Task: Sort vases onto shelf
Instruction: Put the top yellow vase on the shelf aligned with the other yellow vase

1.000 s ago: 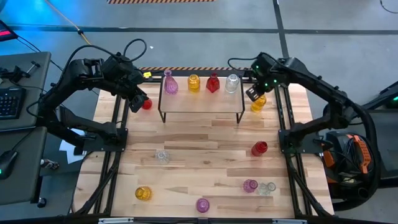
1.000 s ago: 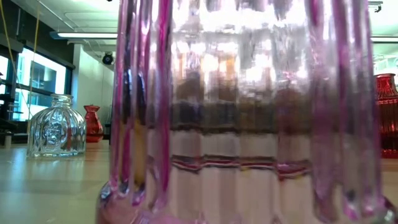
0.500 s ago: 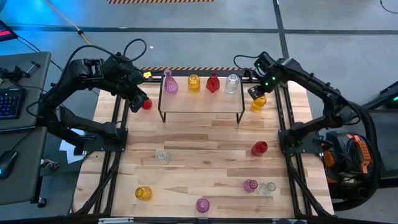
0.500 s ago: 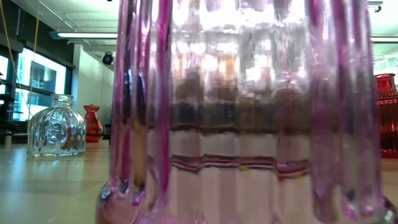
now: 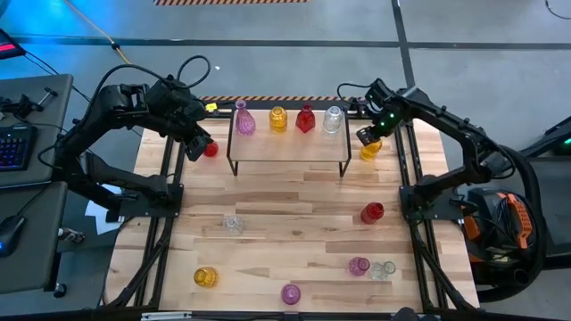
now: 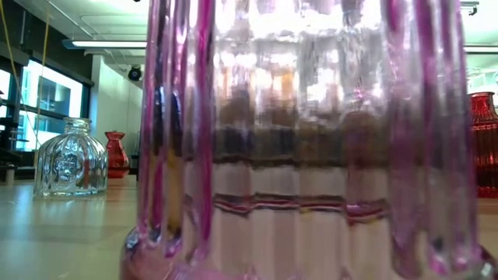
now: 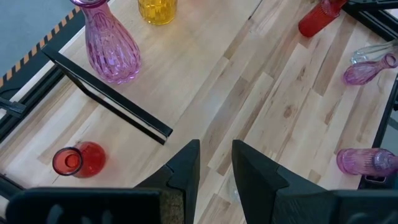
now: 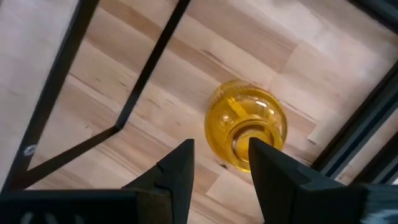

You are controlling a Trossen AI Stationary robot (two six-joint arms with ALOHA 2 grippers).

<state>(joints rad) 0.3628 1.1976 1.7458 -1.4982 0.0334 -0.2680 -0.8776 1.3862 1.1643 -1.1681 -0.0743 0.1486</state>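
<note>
From above, the small raised shelf with a light wooden top and thin black metal frame (image 5: 287,143) stands at the far middle of the butcher-block table (image 5: 285,201). Four small translucent glass vases stand in a row on it: a pink one (image 5: 244,119), a yellow one (image 5: 278,119), a red one (image 5: 305,119) and a clear one (image 5: 333,119). Eight more are on the table: a red vase (image 5: 211,149) off the shelf's left end, a yellow bulbous vase (image 5: 371,150) off its right end, a red one (image 5: 372,212) on the right side, a clear one (image 5: 232,223) left of centre, a yellow one (image 5: 205,277) near the front left, a pink one (image 5: 291,293) at the front edge, and a pink (image 5: 359,266) and clear (image 5: 384,269) pair touching at front right. The left gripper (image 5: 200,143) hangs well above the left red vase; the right gripper (image 5: 367,134) hangs just above the yellow vase.

The low view is filled by a ribbed pink vase (image 6: 311,140), with a clear vase (image 6: 70,159) and two red ones (image 6: 115,154) (image 6: 484,140) behind.

In the left wrist view, the left gripper's (image 7: 214,168) fingers stand slightly apart, holding nothing, with a red vase (image 7: 78,160) well below and apart.

In the right wrist view, the right gripper's (image 8: 219,163) fingers are apart and empty above the yellow vase (image 8: 247,127), which stands on the table beside the shelf's leg.
</note>
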